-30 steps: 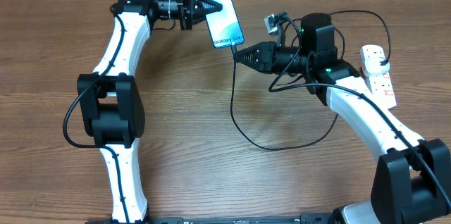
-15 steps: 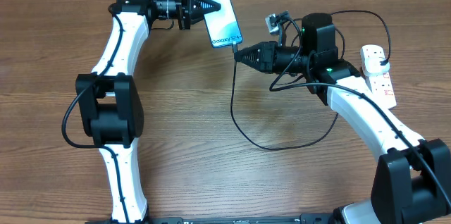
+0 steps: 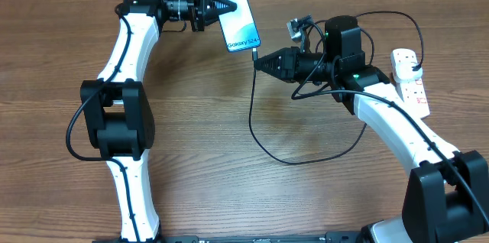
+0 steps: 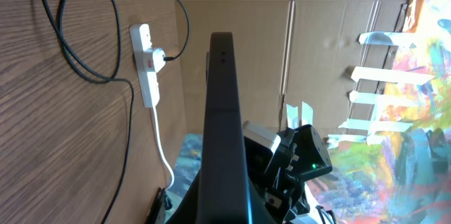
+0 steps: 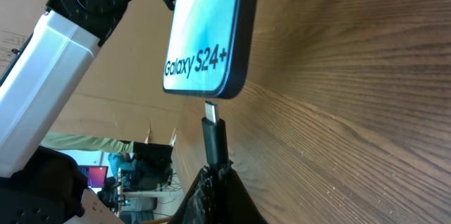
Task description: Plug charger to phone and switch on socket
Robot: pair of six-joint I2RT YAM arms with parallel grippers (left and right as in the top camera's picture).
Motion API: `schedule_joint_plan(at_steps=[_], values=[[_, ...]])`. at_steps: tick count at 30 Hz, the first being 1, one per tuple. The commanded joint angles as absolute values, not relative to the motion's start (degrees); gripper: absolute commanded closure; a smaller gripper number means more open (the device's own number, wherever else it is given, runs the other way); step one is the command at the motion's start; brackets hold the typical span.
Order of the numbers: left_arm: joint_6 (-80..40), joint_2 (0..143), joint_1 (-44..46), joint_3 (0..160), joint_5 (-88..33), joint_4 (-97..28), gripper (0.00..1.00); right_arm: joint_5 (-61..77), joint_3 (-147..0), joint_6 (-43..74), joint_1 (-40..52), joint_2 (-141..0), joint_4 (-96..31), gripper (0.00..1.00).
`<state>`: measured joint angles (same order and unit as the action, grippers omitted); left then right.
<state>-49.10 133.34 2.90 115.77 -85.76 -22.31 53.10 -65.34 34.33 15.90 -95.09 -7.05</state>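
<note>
While the left pincer (image 3: 228, 3) grips the phone (image 3: 241, 21) by its upper end at the far side of the worktop (image 3: 229, 182), the right pincer (image 3: 258, 61) is clamped on the charger (image 3: 253, 113) just behind its connector (image 5: 211, 113). We see the phone's long axis running away from the right pincer, with the bottom edge facing it. The connector tip stands just short of that edge, near its right corner, and a thin gap shows between them in the right wrist view. We judge that the coming move is a short shift left to the middle of that edge, then a push along the phone's length. The connector seems to lean slightly off the phone's axis, so a small turn may be needed first, or the tip could catch on the frame. The phone's lower end is held clear of the wood. The socket (image 3: 410, 82) lies well apart to the right, nearer the right arm, with the charger's plug seated in it.
</note>
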Motion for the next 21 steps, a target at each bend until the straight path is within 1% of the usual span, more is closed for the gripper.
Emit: schedule_joint_plan(at_steps=[1, 8, 21], values=[[-46.63, 133.40, 3.03, 116.44, -88.53, -22.02, 0.96, 52.53, -66.61, 34.02, 16.19, -93.86, -7.73, 0.96], [-45.12, 133.40, 3.16, 116.44, -88.53, -22.02, 0.96, 50.98, -66.61, 34.02, 17.98, -93.86, -8.03, 0.96], [-44.91, 133.40, 3.73, 116.44, -88.51, -22.04, 0.96, 50.85, -66.61, 34.04, 18.11, -93.86, -7.99, 0.96]])
